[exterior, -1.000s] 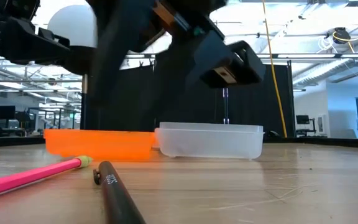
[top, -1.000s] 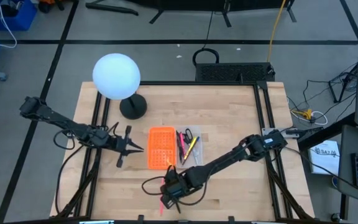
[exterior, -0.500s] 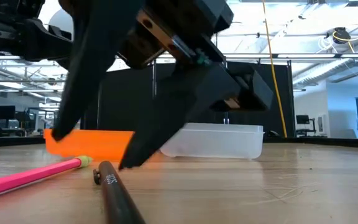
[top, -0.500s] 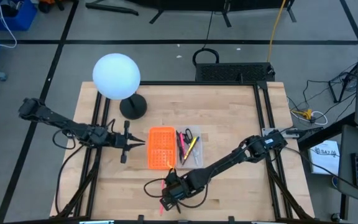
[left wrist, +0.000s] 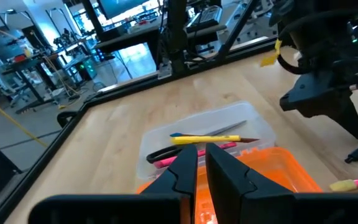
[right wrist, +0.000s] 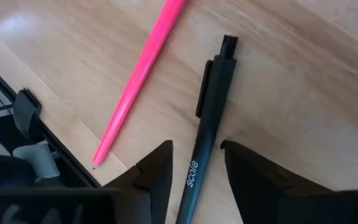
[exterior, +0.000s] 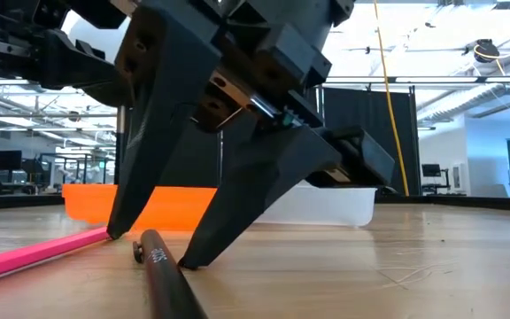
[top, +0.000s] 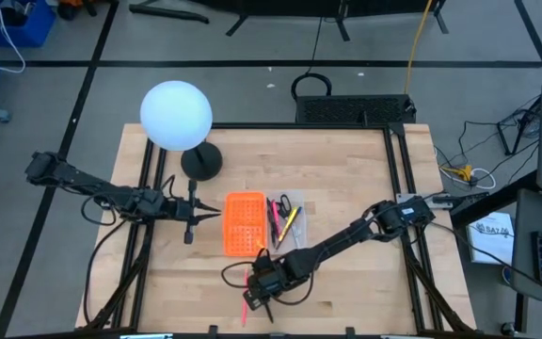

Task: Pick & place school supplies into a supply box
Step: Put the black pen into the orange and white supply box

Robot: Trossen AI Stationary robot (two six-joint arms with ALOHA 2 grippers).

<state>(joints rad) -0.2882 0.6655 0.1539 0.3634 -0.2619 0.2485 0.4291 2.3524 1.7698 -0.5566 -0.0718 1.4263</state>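
A black pen (right wrist: 207, 118) and a pink pencil (right wrist: 143, 71) lie flat on the wood near the table's near edge. My right gripper (right wrist: 196, 146) is open and low over them. Its fingertips stand on either side of the black pen (exterior: 162, 275), close to it; I see no touch. The supply box sits mid-table: its clear half (top: 290, 224) holds a yellow pencil (left wrist: 207, 139), a pink one and black items, and its orange half (top: 245, 224) lies beside it. My left gripper (top: 216, 213) hovers left of the box, shut.
A white globe lamp (top: 177, 115) stands on its black base (top: 201, 162) at the far left of the table. Black rails run along the left (top: 147, 188) and right (top: 405, 188) sides of the table. Bare wood shows right of the box.
My right gripper has come down toward the table near its near edge until its open fingers stand on either side of the black pen. Pen and pencil have stayed in place. My left gripper has drifted slightly toward the far edge.
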